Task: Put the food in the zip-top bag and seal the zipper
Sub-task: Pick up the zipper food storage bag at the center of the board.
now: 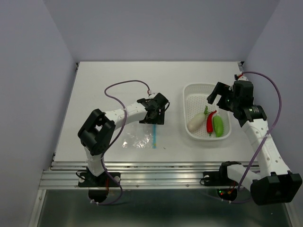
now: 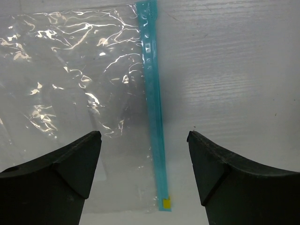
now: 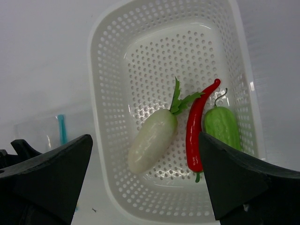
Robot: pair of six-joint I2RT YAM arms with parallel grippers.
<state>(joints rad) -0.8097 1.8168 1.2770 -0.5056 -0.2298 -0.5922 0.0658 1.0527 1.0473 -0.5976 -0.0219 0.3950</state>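
Observation:
The clear crinkly zip-top bag (image 1: 138, 136) lies flat on the table, its light-blue zipper (image 1: 155, 136) along its right edge. In the left wrist view the bag (image 2: 75, 70) and zipper (image 2: 152, 93) lie below my open left gripper (image 2: 144, 138), whose jaws straddle the strip. The left gripper (image 1: 156, 115) hovers over the bag's far end. The white radish (image 1: 195, 121), red chili (image 1: 209, 122) and green pod (image 1: 218, 126) lie in the white basket (image 1: 189, 97). My right gripper (image 1: 214, 96) is open above the basket; its view shows the radish (image 3: 152, 146), chili (image 3: 196, 131) and pod (image 3: 223, 126).
The white perforated basket (image 3: 108, 61) stands right of the table's middle. White walls enclose the table on the left, back and right. A metal rail runs along the near edge by the arm bases.

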